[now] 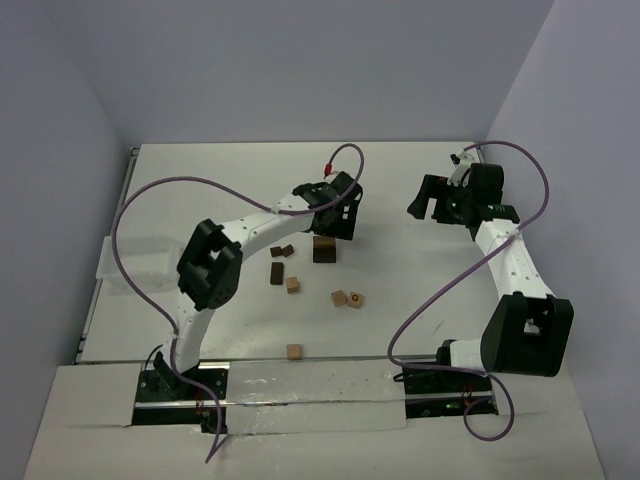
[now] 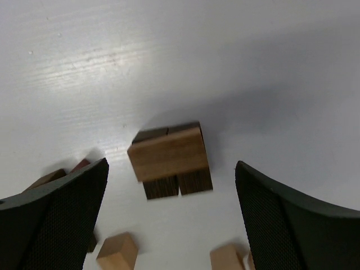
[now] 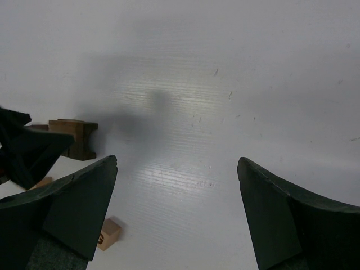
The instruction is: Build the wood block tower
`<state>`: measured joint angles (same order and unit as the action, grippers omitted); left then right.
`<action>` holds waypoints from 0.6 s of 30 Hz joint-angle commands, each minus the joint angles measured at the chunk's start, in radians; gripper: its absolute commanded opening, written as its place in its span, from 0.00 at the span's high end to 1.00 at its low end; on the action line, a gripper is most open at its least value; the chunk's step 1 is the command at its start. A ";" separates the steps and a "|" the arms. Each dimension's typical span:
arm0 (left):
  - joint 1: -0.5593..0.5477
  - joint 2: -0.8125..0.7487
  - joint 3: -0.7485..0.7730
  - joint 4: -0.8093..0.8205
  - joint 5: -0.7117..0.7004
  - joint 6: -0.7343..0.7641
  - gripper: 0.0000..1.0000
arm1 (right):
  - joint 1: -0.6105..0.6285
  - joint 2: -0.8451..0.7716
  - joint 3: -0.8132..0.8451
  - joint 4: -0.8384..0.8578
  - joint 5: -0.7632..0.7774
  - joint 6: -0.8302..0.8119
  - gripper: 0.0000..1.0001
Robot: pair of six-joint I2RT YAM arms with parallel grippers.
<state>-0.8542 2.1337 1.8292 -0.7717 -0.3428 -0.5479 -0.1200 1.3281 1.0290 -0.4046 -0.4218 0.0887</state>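
Tan-topped wood block tower [image 2: 169, 160] just ahead of the wide-spread left gripper [image 1: 338, 222]

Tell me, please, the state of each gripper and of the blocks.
left gripper, open, holding nothing.
right gripper, open, holding nothing.
tan block, lying flat across two dark ones.
dark blocks, side by side, touching, under the tan block.
loose blocks, scattered, unstacked.

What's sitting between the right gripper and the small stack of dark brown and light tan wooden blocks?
Nothing. Only bare white table lies between the right gripper and the stack of dark brown and light tan wooden blocks, clearest in the top external view.
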 commanded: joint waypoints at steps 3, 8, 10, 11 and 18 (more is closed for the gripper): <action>0.161 -0.471 -0.336 0.235 0.588 0.540 0.01 | 0.014 -0.012 0.039 0.032 -0.020 0.006 0.06; 0.257 -0.600 -0.498 0.083 0.719 1.032 0.05 | 0.023 -0.013 0.037 0.033 -0.015 0.008 0.06; 0.282 -0.654 -0.608 0.079 0.716 1.155 0.06 | 0.025 -0.010 0.039 0.030 -0.011 0.007 0.05; 0.286 -0.670 -0.649 0.083 0.718 1.199 0.07 | 0.026 -0.009 0.041 0.030 -0.010 0.007 0.05; 0.349 -0.626 -0.748 0.054 0.873 1.416 0.06 | 0.033 -0.001 0.043 0.026 0.001 0.004 0.05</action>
<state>-0.5451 1.4870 1.0764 -0.7182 0.3786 0.6666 -0.0976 1.3281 1.0290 -0.4046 -0.4306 0.0891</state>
